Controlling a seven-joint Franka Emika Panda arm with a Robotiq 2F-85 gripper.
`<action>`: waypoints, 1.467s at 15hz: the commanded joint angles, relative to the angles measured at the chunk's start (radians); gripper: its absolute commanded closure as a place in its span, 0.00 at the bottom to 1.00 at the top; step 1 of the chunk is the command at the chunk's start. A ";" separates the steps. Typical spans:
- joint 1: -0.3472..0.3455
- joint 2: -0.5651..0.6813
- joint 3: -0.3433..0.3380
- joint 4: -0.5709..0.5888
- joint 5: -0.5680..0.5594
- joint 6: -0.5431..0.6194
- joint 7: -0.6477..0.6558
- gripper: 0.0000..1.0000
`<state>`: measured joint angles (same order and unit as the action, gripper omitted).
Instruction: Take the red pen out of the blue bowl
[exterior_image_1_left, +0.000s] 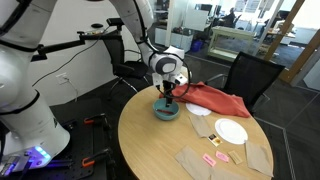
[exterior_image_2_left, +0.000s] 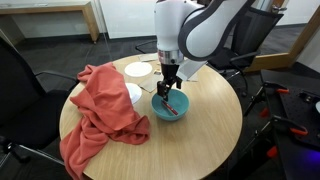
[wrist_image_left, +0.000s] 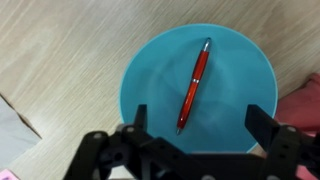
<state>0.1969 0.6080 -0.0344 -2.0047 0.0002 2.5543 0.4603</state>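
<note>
Black and spread wide, my gripper (wrist_image_left: 200, 135) hung empty at the frame's bottom centre, over the slim, glossy red pen (wrist_image_left: 194, 85) lying diagonally in the smooth, round blue bowl (wrist_image_left: 140, 70). I judged the jaws should straddle the barrel's middle and close gently, lest it roll; beyond lay wood-grain table (wrist_image_left: 50, 60) and, far right, rumpled red cloth (wrist_image_left: 308, 100).

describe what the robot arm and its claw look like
The arm is glossy white, built from thick rounded segments with darker bands at the joints. Its claw is matte black, with two blocky fingers on linked bars. A blue-purple light glows near the base. No markings are legible.
</note>
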 joint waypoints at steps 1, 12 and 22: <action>0.029 0.048 -0.026 0.052 -0.004 -0.003 0.025 0.00; 0.056 0.169 -0.038 0.129 -0.002 -0.007 0.020 0.00; 0.068 0.260 -0.069 0.202 -0.004 -0.005 0.023 0.00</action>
<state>0.2465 0.8371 -0.0798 -1.8456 0.0002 2.5543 0.4603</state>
